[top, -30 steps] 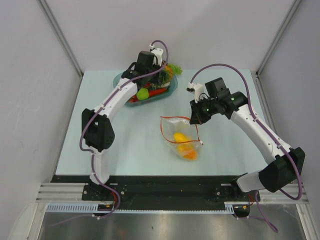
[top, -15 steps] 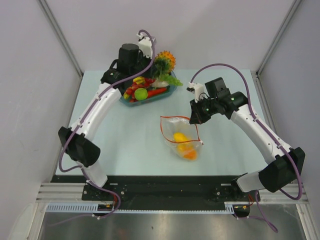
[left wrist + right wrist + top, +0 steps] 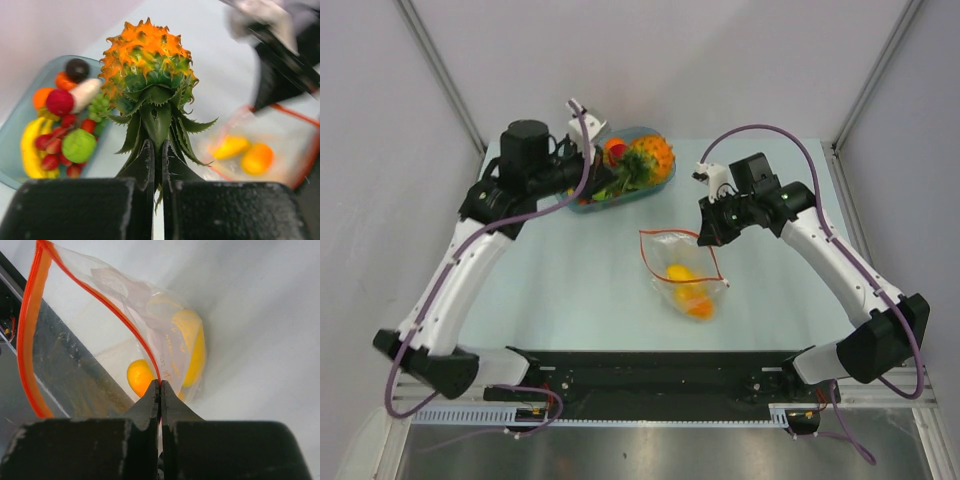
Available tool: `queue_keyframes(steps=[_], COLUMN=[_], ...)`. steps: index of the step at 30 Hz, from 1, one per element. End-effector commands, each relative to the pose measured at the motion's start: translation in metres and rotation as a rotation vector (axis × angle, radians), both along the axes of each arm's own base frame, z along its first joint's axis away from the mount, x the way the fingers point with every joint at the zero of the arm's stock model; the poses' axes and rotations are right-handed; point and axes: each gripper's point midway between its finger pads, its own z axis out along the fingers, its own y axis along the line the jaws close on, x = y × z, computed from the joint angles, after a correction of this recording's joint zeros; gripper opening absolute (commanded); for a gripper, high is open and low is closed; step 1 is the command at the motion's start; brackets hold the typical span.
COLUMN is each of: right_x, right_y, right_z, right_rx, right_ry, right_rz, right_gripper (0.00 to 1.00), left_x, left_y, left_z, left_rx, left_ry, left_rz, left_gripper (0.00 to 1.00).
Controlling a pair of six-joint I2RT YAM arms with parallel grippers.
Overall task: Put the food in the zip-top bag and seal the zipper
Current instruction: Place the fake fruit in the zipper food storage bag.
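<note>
The pale desk [image 3: 570, 290] looks much as it did a second ago; what has changed is the left arm [image 3: 470, 270]. It was bent down over the teal tray [image 3: 667, 176] at 11 o'clock. Now it has swung out toward 9 o'clock and risen, carrying the pineapple [image 3: 145, 55] clear of the other fruit. The left claw [image 3: 155, 155] is clenched on the pineapple's green leaves, with the fruit's body pointing away from it. I'd say the pick is done and the carry to the bag comes next.

The zip-top bag [image 3: 670, 250] lies near the middle of the desk, a touch toward 5 o'clock, and has not moved. The right claw [image 3: 160, 390] is pinched tight on one lip of the mouth at the bag's 1 o'clock corner, as before. Inside sit a yellow piece [image 3: 680, 273] and an orange piece [image 3: 699, 309]. The red-orange zipper [image 3: 30, 340] is parted, not sealed.

From above, the pineapple and wrist cover a good part of the tray, so I can't count what's left there. In the left wrist view the bag and right claw are blurred, and I can't judge whether the mouth gapes wide enough.
</note>
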Motion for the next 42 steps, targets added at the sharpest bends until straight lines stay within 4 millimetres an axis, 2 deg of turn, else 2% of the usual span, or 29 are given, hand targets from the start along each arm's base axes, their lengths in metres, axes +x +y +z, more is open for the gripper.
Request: queue_keyframes(steps=[1, 2, 3, 5, 6, 10, 13, 16, 18, 19, 20, 25, 29, 30, 32, 37, 42], right_x=[-0.001, -0.003, -0.005, -0.011, -0.013, -0.019, -0.022, -0.026, -0.030, -0.031, -0.032, -0.039, -0.044, -0.047, -0.048, -0.046, -0.048], right_y=[0.015, 0.016, 0.019, 0.025, 0.026, 0.031, 0.034, 0.038, 0.040, 0.040, 0.040, 0.042, 0.042, 0.043, 0.044, 0.047, 0.052], right_z=[0.027, 0.028, 0.029, 0.031, 0.031, 0.034, 0.037, 0.043, 0.045, 0.045, 0.045, 0.044, 0.042, 0.041, 0.041, 0.041, 0.044], right_rx=[0.069, 0.073, 0.076, 0.079, 0.079, 0.080, 0.086, 0.102, 0.106, 0.107, 0.108, 0.104, 0.097, 0.099, 0.098, 0.104, 0.124], right_ry=[-0.047, -0.046, -0.047, -0.055, -0.055, -0.062, -0.065, -0.073, -0.073, -0.071, -0.071, -0.071, -0.077, -0.074, -0.077, -0.083, -0.084], right_rz=[0.030, 0.036, 0.043, 0.068, 0.074, 0.093, 0.106, 0.128, 0.143, 0.151, 0.156, 0.181, 0.200, 0.212, 0.220, 0.232, 0.261], right_gripper=[0.00, 0.00, 0.00, 0.00, 0.00, 0.00, 0.00, 0.00, 0.00, 0.00, 0.00, 0.00, 0.00, 0.00, 0.00, 0.00, 0.00], left_x=[-0.092, -0.107, -0.120, -0.141, -0.152, -0.176, -0.179, -0.187, -0.183, -0.184, -0.176, -0.156, -0.142, -0.134, -0.131, -0.150, -0.155], left_y=[0.002, 0.007, 0.014, 0.020, 0.025, 0.033, 0.030, 0.019, 0.017, 0.008, 0.009, -0.013, -0.021, -0.024, -0.031, -0.047, -0.068], left_z=[0.004, 0.007, -0.006, -0.009, -0.018, -0.033, -0.037, -0.052, -0.063, -0.064, -0.068, -0.076, -0.073, -0.070, -0.070, -0.067, -0.075], left_rx=[0.038, 0.050, 0.112, 0.152, 0.197, 0.252, 0.287, 0.376, 0.446, 0.463, 0.516, 0.607, 0.635, 0.647, 0.678, 0.631, 0.587], left_ry=[-0.045, -0.068, -0.065, -0.094, -0.091, -0.096, -0.114, -0.149, -0.170, -0.205, -0.222, -0.252, -0.265, -0.296, -0.347, -0.463, -0.524], left_rz=[-0.327, -0.358, -0.407, -0.487, -0.530, -0.627, -0.655, -0.748, -0.768, -0.792, -0.768, -0.754, -0.745, -0.718, -0.741, -0.930, -1.048], left_gripper=[0.00, 0.00, 0.00, 0.00, 0.00, 0.00, 0.00, 0.00, 0.00, 0.00, 0.00, 0.00, 0.00, 0.00, 0.00, 0.00, 0.00])
